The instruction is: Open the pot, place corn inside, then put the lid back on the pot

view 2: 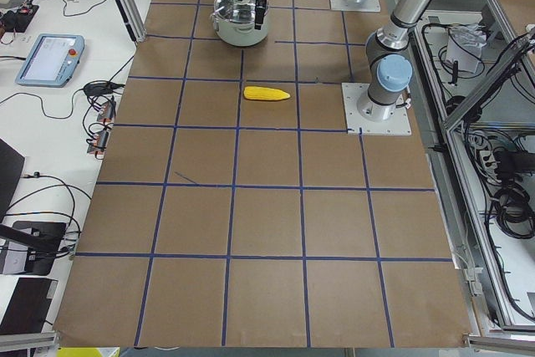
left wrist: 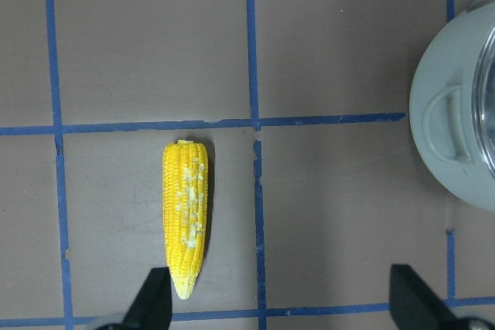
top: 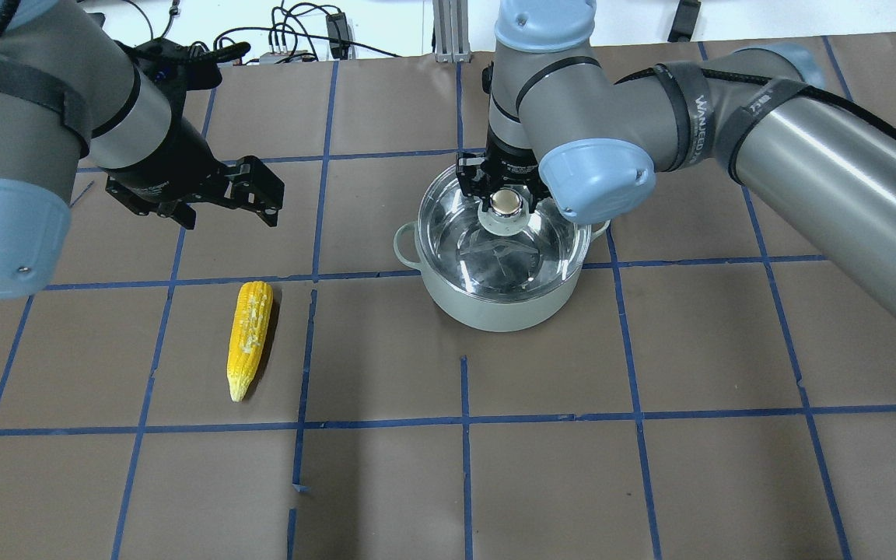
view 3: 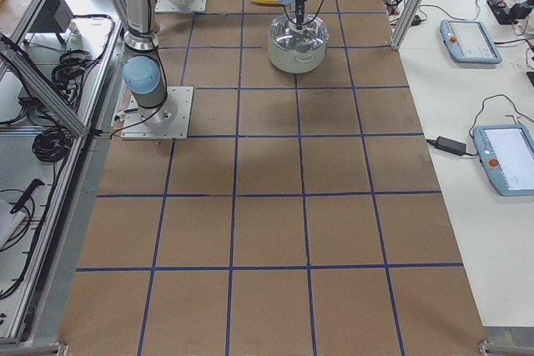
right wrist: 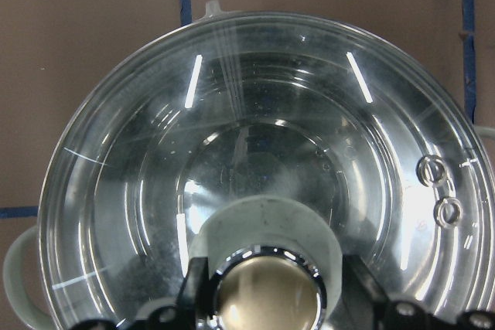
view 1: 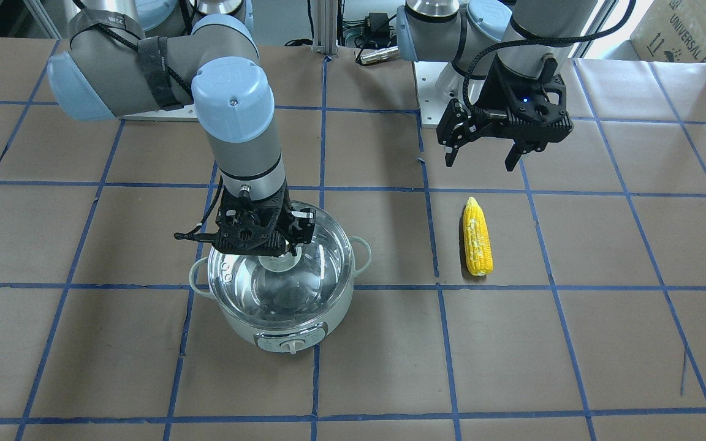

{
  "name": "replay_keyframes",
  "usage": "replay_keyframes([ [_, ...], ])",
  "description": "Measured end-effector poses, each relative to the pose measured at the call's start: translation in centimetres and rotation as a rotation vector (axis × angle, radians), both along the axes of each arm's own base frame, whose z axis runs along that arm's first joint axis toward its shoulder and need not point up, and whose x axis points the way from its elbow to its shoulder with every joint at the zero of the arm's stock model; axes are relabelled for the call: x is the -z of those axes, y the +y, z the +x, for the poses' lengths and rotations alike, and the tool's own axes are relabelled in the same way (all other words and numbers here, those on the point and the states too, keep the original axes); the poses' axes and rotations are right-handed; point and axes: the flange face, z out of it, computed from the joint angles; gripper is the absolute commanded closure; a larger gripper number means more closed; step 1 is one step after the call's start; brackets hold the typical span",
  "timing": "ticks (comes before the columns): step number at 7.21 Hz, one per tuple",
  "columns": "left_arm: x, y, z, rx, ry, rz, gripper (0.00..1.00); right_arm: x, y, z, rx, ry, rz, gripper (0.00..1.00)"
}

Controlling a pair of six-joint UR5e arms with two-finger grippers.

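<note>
The pale mint pot (top: pixel 495 311) stands on the table with the clear glass lid (top: pixel 510 260) seated on it. My right gripper (top: pixel 505 201) is down over the lid's gold-tan knob (right wrist: pixel 267 303). Its fingers (right wrist: pixel 195 284) flank the knob with a small gap on one side, so it looks open. The yellow corn (top: pixel 250 334) lies flat on the table to the pot's left, apart from it. My left gripper (top: pixel 226 211) is open and empty, hovering above the table just behind the corn. In the left wrist view the corn (left wrist: pixel 186 229) lies in front of its fingertips (left wrist: pixel 151 303).
Brown paper with a blue tape grid covers the table (top: pixel 463 467). The left arm's base plate (view 2: pixel 376 110) sits near the corn. Tablets (view 3: pixel 471 39) and cables lie on the white side tables beyond the table's edges.
</note>
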Motion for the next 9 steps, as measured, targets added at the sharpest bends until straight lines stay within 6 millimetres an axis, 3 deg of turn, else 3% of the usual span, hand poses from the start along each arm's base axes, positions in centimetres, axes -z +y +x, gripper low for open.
replay_keyframes([
  [3, -0.4, 0.2, 0.0, -0.002, 0.002, -0.009, 0.00, -0.2, 0.1, 0.1, 0.006, -0.002, -0.003, 0.53],
  [6, -0.5, 0.2, 0.0, -0.003, 0.002, -0.011, 0.00, -0.6, 0.0, 0.2, 0.007, -0.005, -0.010, 0.53],
  [9, -0.7, 0.7, -0.2, -0.001, 0.007, -0.014, 0.00, -3.9, -1.1, 0.3, 0.008, -0.006, -0.021, 0.53],
])
